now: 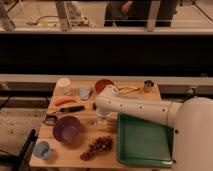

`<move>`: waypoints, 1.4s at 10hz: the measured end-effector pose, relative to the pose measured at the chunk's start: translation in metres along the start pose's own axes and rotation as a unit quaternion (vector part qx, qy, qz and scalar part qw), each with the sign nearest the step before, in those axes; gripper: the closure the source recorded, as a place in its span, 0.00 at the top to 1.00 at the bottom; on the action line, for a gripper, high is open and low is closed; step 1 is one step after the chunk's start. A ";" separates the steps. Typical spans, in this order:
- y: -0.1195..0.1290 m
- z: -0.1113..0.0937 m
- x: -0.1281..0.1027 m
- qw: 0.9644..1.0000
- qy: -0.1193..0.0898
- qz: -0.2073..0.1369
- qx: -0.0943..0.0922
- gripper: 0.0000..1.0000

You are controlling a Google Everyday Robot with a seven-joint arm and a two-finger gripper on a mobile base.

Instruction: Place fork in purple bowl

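The purple bowl [66,128] stands on the wooden table [75,159] at the front left, and nothing shows inside it. My white arm reaches in from the right across the table's middle. My gripper [102,119] points down at the table just right of the bowl, close to its rim. I cannot make out the fork. It may be hidden under the gripper and arm.
A black-handled knife [73,108] and a carrot [65,100] lie behind the bowl. An orange-brown bowl [103,85], white cup [63,84], yellowish wiry utensil [128,90] and metal cup [148,85] stand at the back. Grapes [96,146], a light-blue cup [42,149] and a green tray [145,141] are in front.
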 end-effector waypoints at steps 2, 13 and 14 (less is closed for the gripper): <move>0.000 0.000 0.000 1.000 0.000 0.000 0.000 0.50; -0.008 -0.012 -0.019 0.999 0.004 -0.037 -0.039 0.18; -0.009 -0.013 -0.018 0.999 0.004 -0.036 -0.035 0.10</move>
